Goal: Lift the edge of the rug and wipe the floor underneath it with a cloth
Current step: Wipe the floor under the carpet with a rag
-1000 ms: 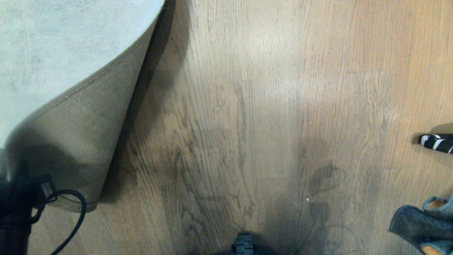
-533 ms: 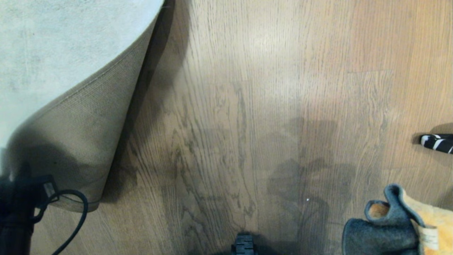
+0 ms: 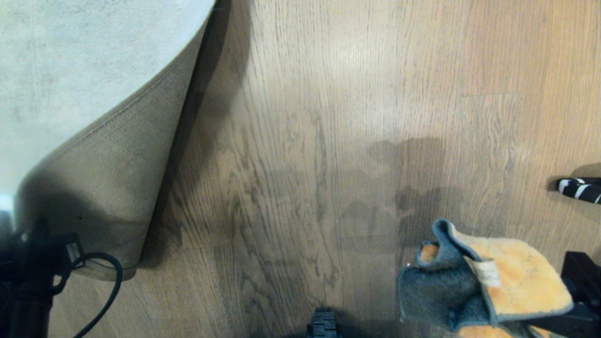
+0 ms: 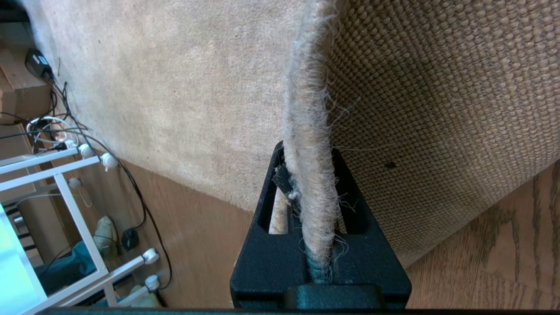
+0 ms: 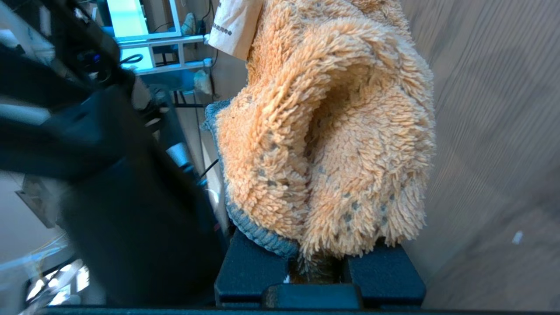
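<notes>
Swinging in from the right edge since 1 second ago, the right pincer (image 5: 317, 267) pinches the cloth (image 3: 488, 281) above bare floor (image 3: 328, 141). The left pincer (image 4: 313, 227) stays clamped on the lifted rug edge (image 3: 117, 188), so wiping looks next.

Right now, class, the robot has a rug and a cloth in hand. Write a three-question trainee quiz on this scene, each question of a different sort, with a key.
1. True or false: the left gripper is clamped on the rug edge.
2. Which face of the cloth is up in the head view? A) orange B) white C) green
3. Fill in: the lifted rug corner shows its tan woven ____ above the floor.

Key: 1 true. 2 A. 3 backing. The right gripper holds the cloth.
</notes>
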Controlling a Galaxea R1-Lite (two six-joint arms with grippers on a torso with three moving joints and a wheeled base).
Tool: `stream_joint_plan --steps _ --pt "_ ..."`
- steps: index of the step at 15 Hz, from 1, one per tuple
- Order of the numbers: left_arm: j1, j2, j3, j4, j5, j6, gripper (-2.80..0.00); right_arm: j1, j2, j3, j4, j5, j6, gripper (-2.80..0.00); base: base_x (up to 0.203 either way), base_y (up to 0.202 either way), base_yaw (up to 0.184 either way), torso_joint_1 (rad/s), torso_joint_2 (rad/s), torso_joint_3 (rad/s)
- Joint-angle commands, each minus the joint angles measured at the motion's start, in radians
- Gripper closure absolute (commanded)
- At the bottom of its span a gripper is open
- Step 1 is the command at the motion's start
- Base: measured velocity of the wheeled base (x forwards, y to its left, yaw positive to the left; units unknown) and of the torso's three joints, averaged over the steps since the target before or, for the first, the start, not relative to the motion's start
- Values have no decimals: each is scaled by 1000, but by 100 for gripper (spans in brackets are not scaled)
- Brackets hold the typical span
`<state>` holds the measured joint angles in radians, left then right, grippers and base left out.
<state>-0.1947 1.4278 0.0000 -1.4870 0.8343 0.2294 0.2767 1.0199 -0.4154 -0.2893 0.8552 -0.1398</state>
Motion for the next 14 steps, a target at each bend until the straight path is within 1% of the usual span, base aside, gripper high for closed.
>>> stream_joint_plan --steps 1,4,5,6,7,9,11,14 --pt "0 22 0 -9 5 -5 0 73 196 -43 -101 -49 -1 0 0 0 0 0 0 0" --pt "0 29 0 -9 6 -10 0 199 345 -88 -264 -208 3 0 0 0 0 0 0 0" --pt "0 29 0 -9 8 -10 0 252 379 -96 -327 -268 23 0 0 0 0 0 0 0" --pt "1 29 0 -8 8 -10 0 311 394 -106 -370 -318 64 0 0 0 0 0 0 0" --pt "1 28 0 -8 8 -10 0 374 403 -121 -390 -365 103 0 0 0 0 0 0 0" --pt "0 29 0 -9 6 -8 0 514 451 -168 -412 -499 155 0 0 0 0 4 -1 15" --pt "1 29 0 -9 5 -8 0 601 538 -223 -439 -605 171 0 0 0 0 0 0 0" --pt "0 40 -1 -9 5 -9 0 708 629 -298 -472 -719 179 0 0 0 0 0 0 0"
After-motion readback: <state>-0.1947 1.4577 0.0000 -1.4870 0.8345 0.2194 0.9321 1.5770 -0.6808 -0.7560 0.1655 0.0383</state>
